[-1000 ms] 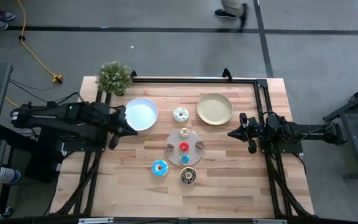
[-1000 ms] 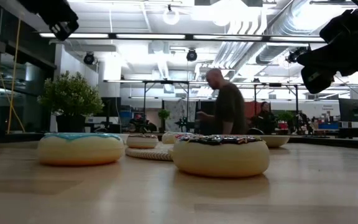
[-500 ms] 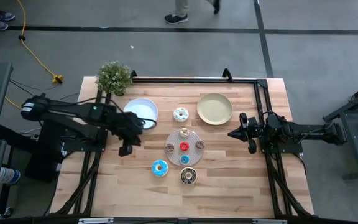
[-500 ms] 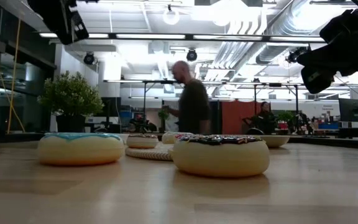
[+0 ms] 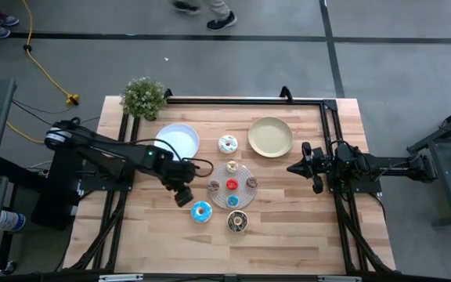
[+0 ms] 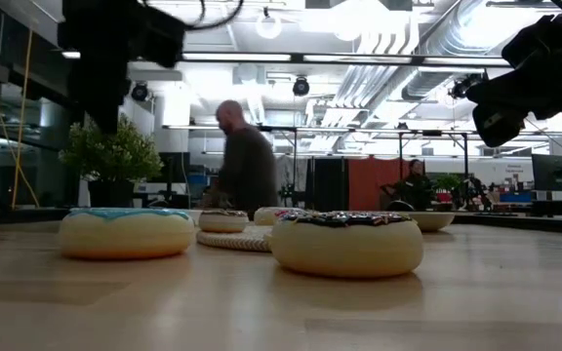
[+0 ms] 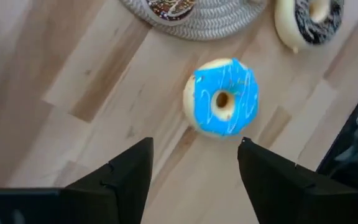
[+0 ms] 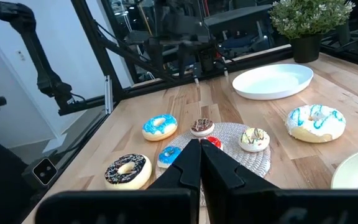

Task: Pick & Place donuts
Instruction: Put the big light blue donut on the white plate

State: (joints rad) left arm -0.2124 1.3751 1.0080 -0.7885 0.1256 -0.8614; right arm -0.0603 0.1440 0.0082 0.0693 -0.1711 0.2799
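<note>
You're in an open industrial lab: exposed ceiling ducts [image 6: 427,58], concrete floor [image 5: 225,66] (taped lines), workbenches behind a person [image 6: 242,166].

- Ceiling lamps [image 6: 268,24] are glowing bright overhead, washing the table [image 5: 288,227] evenly.
- The nearest donuts are casting only soft, short shadows.
- The blue-iced donut [image 7: 221,97] is smearing slightly under the left wrist camera.
- The person [image 6: 242,171] beyond the table's far edge is looking blurred and backlit.
</note>
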